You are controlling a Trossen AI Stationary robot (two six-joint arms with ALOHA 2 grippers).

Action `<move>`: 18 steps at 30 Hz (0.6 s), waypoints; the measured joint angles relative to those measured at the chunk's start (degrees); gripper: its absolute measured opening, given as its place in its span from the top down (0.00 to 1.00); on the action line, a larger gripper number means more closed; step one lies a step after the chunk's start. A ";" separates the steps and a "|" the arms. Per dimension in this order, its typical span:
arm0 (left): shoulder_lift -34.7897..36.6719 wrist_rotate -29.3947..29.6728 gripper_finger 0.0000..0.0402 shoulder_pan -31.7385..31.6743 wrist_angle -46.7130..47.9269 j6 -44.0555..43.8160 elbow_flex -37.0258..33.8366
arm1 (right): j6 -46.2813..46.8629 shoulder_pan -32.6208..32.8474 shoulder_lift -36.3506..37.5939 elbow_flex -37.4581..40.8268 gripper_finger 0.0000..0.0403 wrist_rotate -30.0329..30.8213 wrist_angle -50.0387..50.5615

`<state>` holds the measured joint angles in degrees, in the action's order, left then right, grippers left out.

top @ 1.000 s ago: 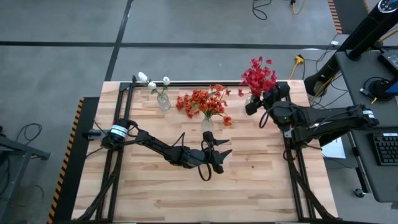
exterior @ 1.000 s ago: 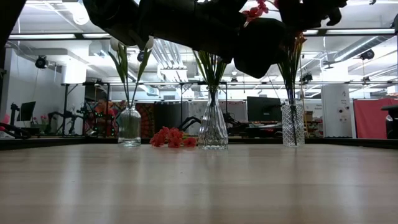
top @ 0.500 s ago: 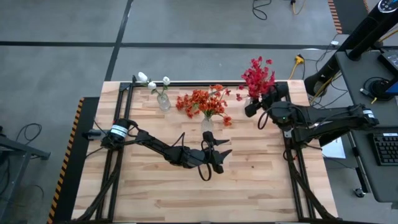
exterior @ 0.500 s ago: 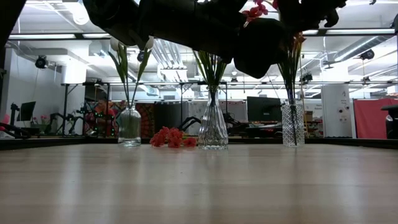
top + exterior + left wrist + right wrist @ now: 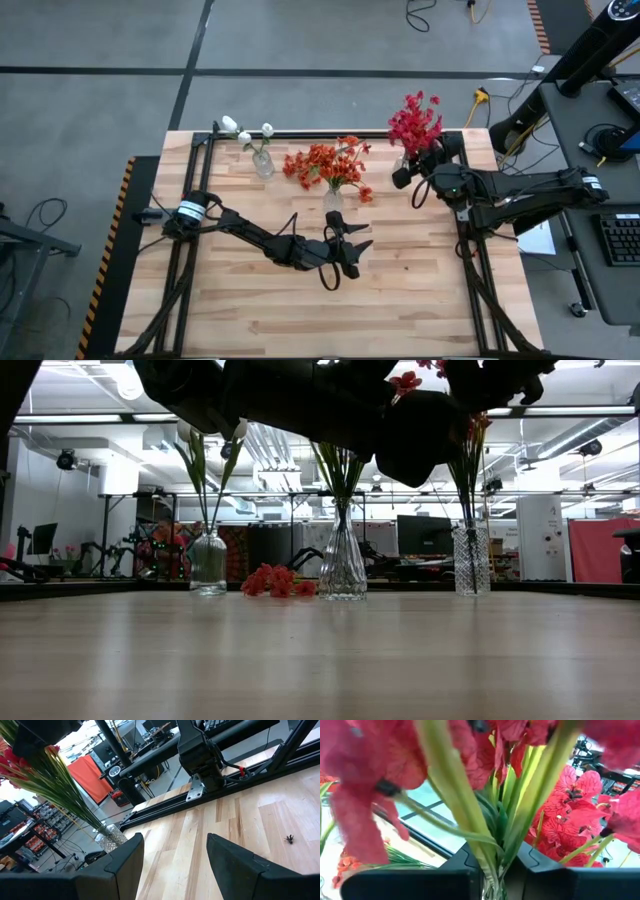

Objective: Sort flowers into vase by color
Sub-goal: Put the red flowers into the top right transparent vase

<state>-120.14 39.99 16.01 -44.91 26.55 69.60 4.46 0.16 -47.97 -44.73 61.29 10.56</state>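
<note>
— At the far right corner of the table (image 5: 400,300), what are the flowers doing?

— I'm seeing the crimson-red flowers (image 5: 414,122) standing in the cut-glass vase (image 5: 470,560) there. My right gripper (image 5: 412,165) is sitting right at their stems, just on the near side of the blooms. From the right wrist camera I'm looking straight into red petals and green stems (image 5: 470,815), with one thick stem running down between my two dark fingers (image 5: 405,882). They look closed in on that stem, but I cannot tell for sure that they are clamped.

— And the other colours?

— The orange flowers (image 5: 328,163) are spreading out of the ribbed middle vase (image 5: 342,565), to the left of the red bunch. Several orange blooms are lying on the table beside that vase's foot. Further left again, the white flowers (image 5: 245,133) are standing in the small round bottle (image 5: 208,563).

— Where is your left arm?

— My left gripper (image 5: 345,255) is hovering over the middle of the table, on the near side of the orange vase and well apart from the red one. Its fingers (image 5: 125,865) are spread apart, holding nothing, and past them I'm seeing bare wood and the red bunch's vase (image 5: 110,840) in the distance.
</note>
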 joint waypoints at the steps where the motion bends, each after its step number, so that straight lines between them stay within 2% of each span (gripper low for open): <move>1: 0.00 0.00 0.50 0.00 -0.02 0.00 0.00 | -0.01 -0.07 -0.14 0.00 0.91 0.03 -0.06; 18: 0.00 0.00 0.50 0.04 0.06 0.00 0.00 | 0.05 -0.94 -2.51 0.05 0.91 0.21 0.37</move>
<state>-120.14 39.99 16.05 -44.85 26.55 69.60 4.51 -0.78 -50.48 -44.68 61.49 10.93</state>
